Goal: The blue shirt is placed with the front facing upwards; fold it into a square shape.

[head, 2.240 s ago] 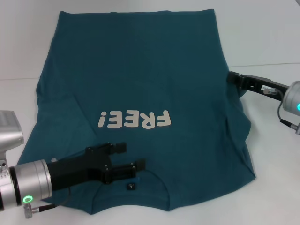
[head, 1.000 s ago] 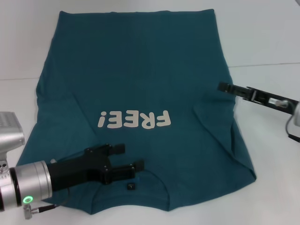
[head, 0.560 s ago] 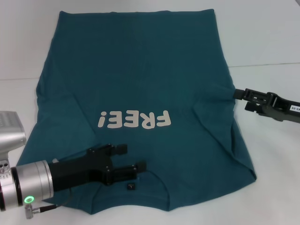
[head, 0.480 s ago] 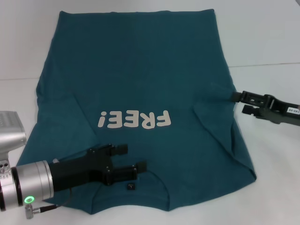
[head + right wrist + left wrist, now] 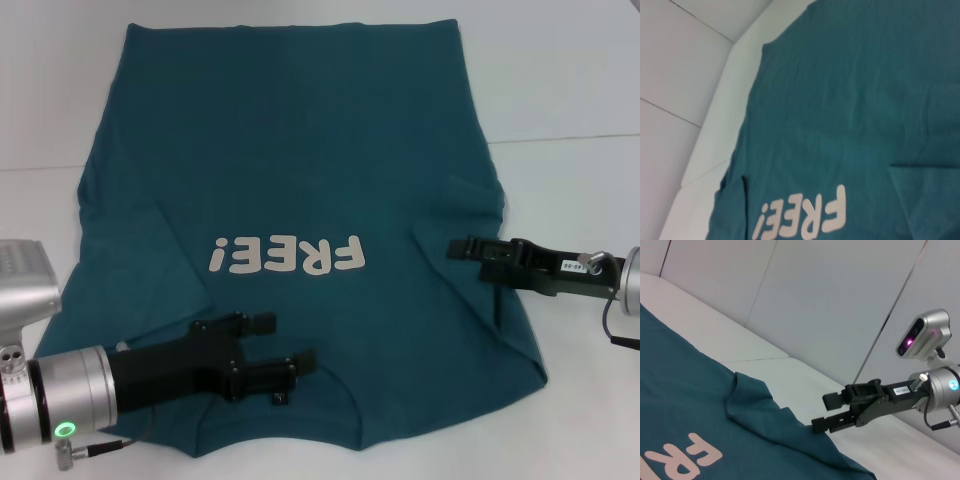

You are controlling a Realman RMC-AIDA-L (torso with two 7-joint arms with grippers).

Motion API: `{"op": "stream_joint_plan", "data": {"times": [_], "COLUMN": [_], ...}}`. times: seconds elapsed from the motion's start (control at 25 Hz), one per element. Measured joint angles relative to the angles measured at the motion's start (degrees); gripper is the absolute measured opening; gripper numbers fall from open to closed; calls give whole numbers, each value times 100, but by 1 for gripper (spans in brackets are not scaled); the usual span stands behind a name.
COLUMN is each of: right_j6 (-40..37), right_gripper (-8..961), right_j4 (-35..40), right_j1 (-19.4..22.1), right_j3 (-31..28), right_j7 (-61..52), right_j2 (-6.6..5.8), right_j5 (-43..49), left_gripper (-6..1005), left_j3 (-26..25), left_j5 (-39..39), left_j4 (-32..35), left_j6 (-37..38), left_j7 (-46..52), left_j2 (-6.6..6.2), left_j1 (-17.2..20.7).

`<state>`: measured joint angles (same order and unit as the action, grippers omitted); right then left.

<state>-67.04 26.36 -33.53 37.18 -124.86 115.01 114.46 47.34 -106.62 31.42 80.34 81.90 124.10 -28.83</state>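
The blue shirt (image 5: 300,200) lies front-up across the tabletop (image 5: 570,80). The right hand (image 5: 462,250), fingers parted and empty, has just swung in over the folded-in right sleeve (already tucked). The left hand (image 5: 285,345) hovers open near the collar.

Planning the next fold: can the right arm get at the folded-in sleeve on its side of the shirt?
Probably yes. The right tool, open, hangs just above that folded sleeve on the blue shirt, with nothing between them. The left tool is near the collar, out of the way.
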Motion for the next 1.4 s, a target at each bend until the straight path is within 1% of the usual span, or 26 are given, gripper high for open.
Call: {"op": "stream_joint_plan", "data": {"times": [0.12, 0.32, 0.64, 0.96, 1.04, 1.16, 1.4], "right_j6": [34, 4, -130, -120, -94, 4, 440], "right_gripper": [916, 915, 915, 901, 880, 849, 786], "right_j4": [-16, 3, 22, 26, 26, 19, -46], "right_j1": [-6, 58, 167, 283, 288, 264, 129], "right_j3": [0, -32, -176, -189, -201, -211, -121], "right_j7": [-1, -3, 26, 15, 25, 44, 57], "right_j2": [26, 23, -65, -75, -63, -10, 89], "right_j5": [63, 49, 35, 32, 32, 32, 60], "left_gripper": [920, 920, 919, 920, 920, 919, 919], "left_j3": [10, 12, 12, 12, 12, 12, 12], "left_j5": [0, 0, 1, 6, 5, 3, 0], "left_j4": [-18, -35, -40, -49, -49, -49, -48], "left_j6": [-5, -9, -10, -10, -9, -9, -9], "left_j7": [-6, -15, -17, -17, -17, -17, -26], "left_j2": [0, 0, 0, 8, 9, 9, 8], "left_j1": [-4, -8, -6, -20, -26, -37, -37]}}
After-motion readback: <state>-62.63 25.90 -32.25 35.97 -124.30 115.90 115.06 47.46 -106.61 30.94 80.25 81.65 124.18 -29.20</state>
